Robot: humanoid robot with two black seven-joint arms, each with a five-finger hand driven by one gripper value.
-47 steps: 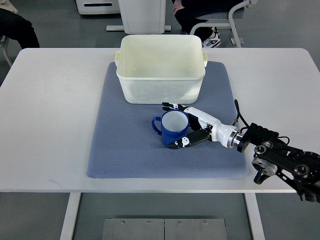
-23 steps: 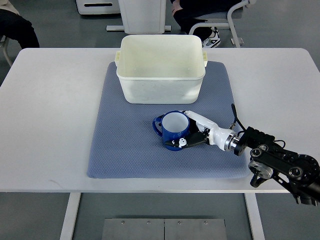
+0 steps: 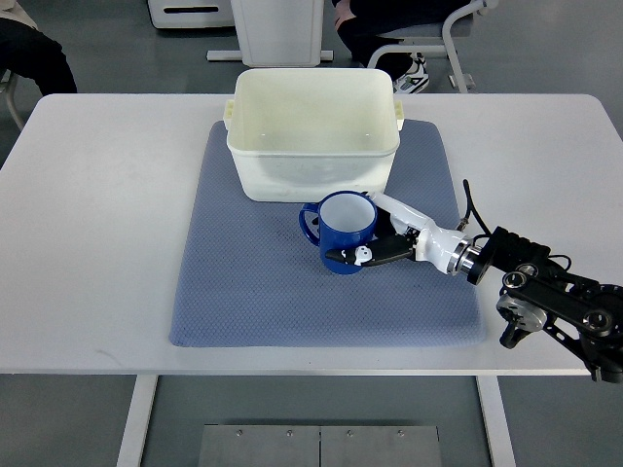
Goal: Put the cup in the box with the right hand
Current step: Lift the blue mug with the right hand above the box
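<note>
- Right hand [image 3: 375, 243]: enters from the right edge on a black-jointed arm; its white fingers wrap the blue cup [image 3: 343, 231], one finger passing behind the cup's far side and a dark-tipped one [image 3: 352, 257] pressed to its near wall. The grasp is closed on the cup from the side, which leaves the cup's mouth facing up.
- Blue cup: upright, white inside, handle [image 3: 309, 220] pointing to the picture's left, away from the hand, so the fingers meet the plain wall and not the handle. It sits just in front of the box's near wall, over the mat; whether its base touches the mat or is slightly raised cannot be told.
- Box [image 3: 312, 193]: cream, open-topped, with nothing visible inside, standing on the far half of the mat. Its open mouth suits a drop from above.
- Mat [image 3: 234, 282]: grey-blue, textured, spread on the white desk [image 3: 97, 214]; it probably keeps the objects from sliding.
- Judged stage: cup grasped, not yet in the box; the next move calls for lifting above the rim.
- Left arm: not visible.
- Background: seated persons' legs and a chair beyond the desk.
</note>
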